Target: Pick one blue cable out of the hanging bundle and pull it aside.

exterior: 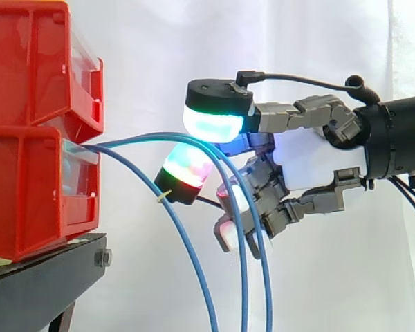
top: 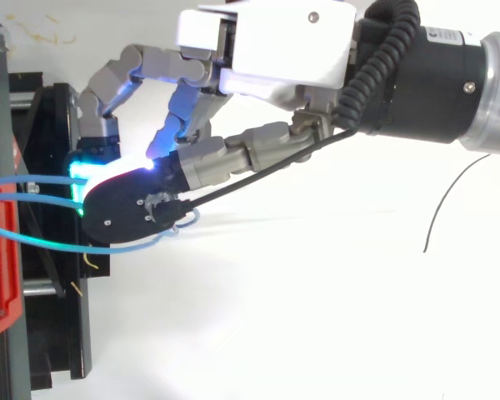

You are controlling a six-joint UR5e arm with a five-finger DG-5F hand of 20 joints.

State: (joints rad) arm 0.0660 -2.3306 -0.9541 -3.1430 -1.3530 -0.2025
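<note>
Three thin blue cables [exterior: 244, 290] issue together from the front of the lower red bin [exterior: 34, 200] at the left. They arch rightward, then hang down, fanned apart. The left strand drops soonest. The two right strands hang close together, almost parallel. Seen from above, the strands run rightward from the left edge, spread apart.

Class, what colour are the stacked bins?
The bins are red, best seen in the side view.
</note>
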